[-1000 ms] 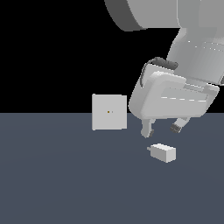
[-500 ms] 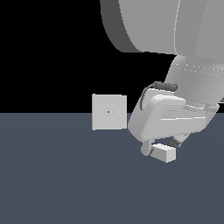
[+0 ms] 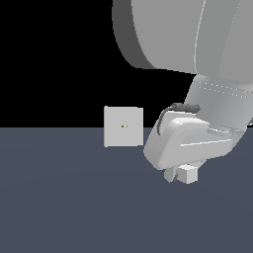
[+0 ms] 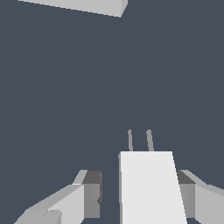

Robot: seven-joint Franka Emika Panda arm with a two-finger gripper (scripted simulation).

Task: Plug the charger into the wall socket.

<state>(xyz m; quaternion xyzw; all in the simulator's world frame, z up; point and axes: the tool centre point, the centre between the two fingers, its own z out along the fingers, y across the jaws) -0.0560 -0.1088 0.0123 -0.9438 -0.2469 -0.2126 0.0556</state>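
The charger is a small white block lying on the dark floor, to the exterior view's right of the wall socket. My gripper has come down over it and hides part of it. In the wrist view the charger sits between my fingers with its two thin prongs pointing toward the wall socket's edge. One finger stands a small gap away from the block and the other lies right beside it. The gripper is open around the charger. The socket is an upright light grey plate with a tiny orange dot.
A flat dark blue-grey floor stretches between the charger and the socket. The large grey arm fills the upper part of the exterior view's right side. The background behind is black.
The gripper has come down from above the charger until its fingers straddle the block. The charger and the socket have stayed where they were.
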